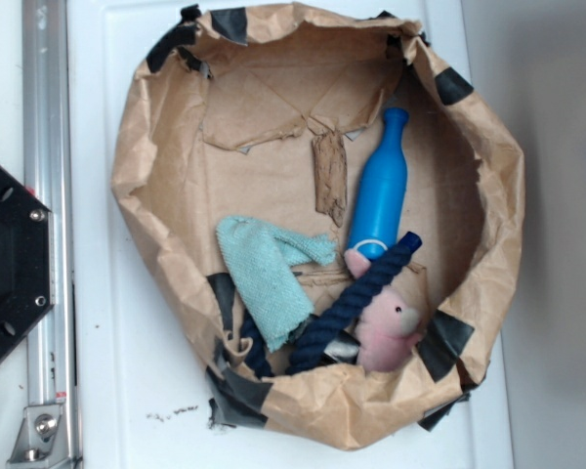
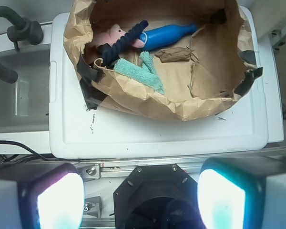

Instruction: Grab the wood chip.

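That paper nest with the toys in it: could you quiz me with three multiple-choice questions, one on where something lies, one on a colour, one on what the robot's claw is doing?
1. Where does the wood chip lie?
A. beside the bottle, on the paper floor
B. on top of the pink pig
C. outside the paper nest

2. What colour is the cloth?
A. red
B. pale teal
C. black

3. How does the gripper stand?
A. shut on the wood chip
B. shut on the rope
C. open, holding nothing

Answers:
1 A: the chip sits next to the bottle, inside the paper nest.
2 B: the folded cloth is pale teal in both views.
3 C: in the wrist view the two fingers are wide apart, far back from the nest.
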Action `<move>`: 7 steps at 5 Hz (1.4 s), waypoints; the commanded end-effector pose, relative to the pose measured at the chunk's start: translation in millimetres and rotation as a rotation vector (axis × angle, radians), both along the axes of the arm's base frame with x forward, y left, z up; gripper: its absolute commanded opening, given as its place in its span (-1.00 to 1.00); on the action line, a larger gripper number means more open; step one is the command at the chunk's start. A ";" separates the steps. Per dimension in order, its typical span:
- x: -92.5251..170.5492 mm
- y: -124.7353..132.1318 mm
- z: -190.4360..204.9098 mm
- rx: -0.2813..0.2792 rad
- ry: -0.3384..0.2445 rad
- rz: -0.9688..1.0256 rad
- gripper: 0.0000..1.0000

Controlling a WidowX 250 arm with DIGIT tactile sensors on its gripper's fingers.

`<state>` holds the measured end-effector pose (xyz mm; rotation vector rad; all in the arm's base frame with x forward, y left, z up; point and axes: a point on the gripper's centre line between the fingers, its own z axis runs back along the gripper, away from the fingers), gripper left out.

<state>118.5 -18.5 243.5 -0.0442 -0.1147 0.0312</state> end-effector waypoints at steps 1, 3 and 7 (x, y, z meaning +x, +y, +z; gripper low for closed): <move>0.0 0.0 0.0 0.000 0.000 0.000 1.00; 71.8 31.7 -39.9 0.029 0.014 -0.267 1.00; 121.0 68.8 -153.7 0.180 0.094 -0.616 1.00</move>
